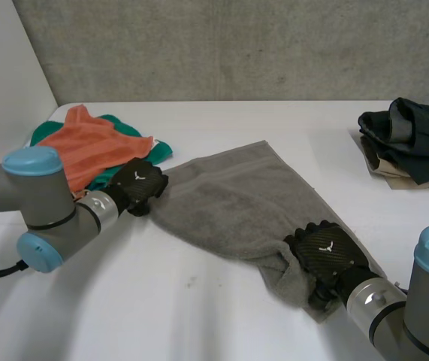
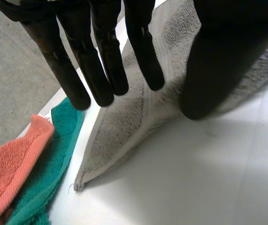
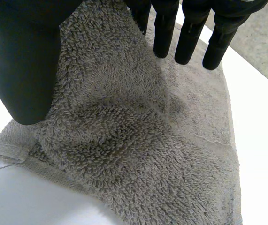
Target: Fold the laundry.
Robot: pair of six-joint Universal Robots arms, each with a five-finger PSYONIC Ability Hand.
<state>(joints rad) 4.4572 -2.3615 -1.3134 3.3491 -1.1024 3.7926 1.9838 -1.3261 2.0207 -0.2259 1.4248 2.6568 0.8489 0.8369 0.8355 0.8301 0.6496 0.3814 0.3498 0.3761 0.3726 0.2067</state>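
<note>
On the white table (image 1: 199,301): three lots of laundry are lying in front of a grey concrete wall (image 1: 237,45).
Orange cloth (image 1: 86,147): it is lying crumpled at the far left on top of a teal cloth (image 1: 45,134), whose edges are showing around it. The pair is sitting just beside the left corner of the grey towel (image 1: 237,195).
Left arm (image 1: 41,203): it is reaching in from the left edge toward the middle of the table.
Left hand (image 1: 139,184): it is sitting back-up on the towel's left corner. In the left wrist view its straight, slightly spread fingers (image 2: 143,51) are lying over the cloth while the thumb is pressing in at the edge. Together they are pinching the towel so that its border is tenting up, with the corner tip lying on the table beyond the fingertips.
Grey towel: the piece being folded is lying on a slant across the middle of the table, flat along its far side and bunching up at its near right end.
Right hand (image 1: 325,252): it is resting on the towel's near right corner. In the right wrist view the thumb and the straight, close-set fingers (image 3: 190,42) are gripping a rumpled fold of terry between them.
Dark clothes (image 1: 417,139): they are lying heaped at the far right on top of a beige garment (image 1: 394,174), well apart from the towel.
</note>
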